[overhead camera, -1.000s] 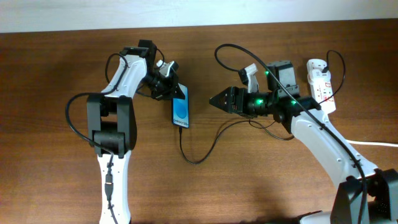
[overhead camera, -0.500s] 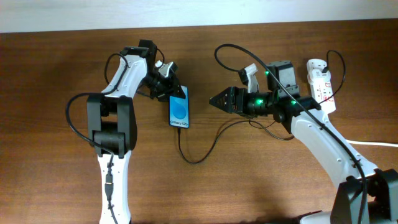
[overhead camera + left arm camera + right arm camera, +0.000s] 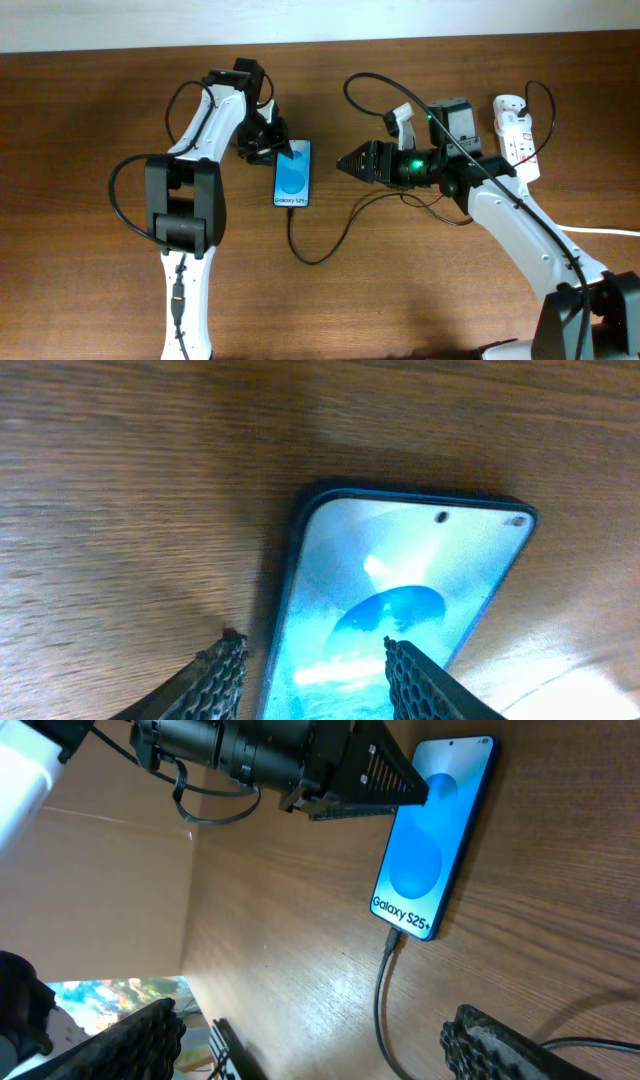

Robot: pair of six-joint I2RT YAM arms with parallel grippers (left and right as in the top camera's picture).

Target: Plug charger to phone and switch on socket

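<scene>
Brown wood desk [image 3: 90, 260], pale wall [image 3: 320, 20] along the back edge. Phone [image 3: 292, 172] lies flat, screen lit, toward the back edge and a bit left of the middle. Charger [image 3: 322, 250] looks plugged into the phone's near end. The cable loops toward the front edge, then runs right under the right arm [image 3: 520, 220]. Socket [image 3: 515, 135] sits in the back half near the right edge, partly hidden by that arm and well apart from the phone.

Left claw [image 3: 312, 644] is spread apart over the phone's far end, one finger off its side and the other over the screen. It's gripping nothing as far as I can tell. Right claw [image 3: 343, 162] hangs between phone and socket, pointing at the phone. Its wrist view shows the fingers wide apart and empty.

So I'd guess the plugging is done and only the switch is left.

What could go wrong:
- The cable passes right by the right arm, so swinging over to the socket could snag it and yank the plug out or drag the phone.
- The left claw is close enough to bump the phone, with the same result.
- The socket looks loose on the desk, so a poke at that tiny switch might just shove the whole strip.
</scene>
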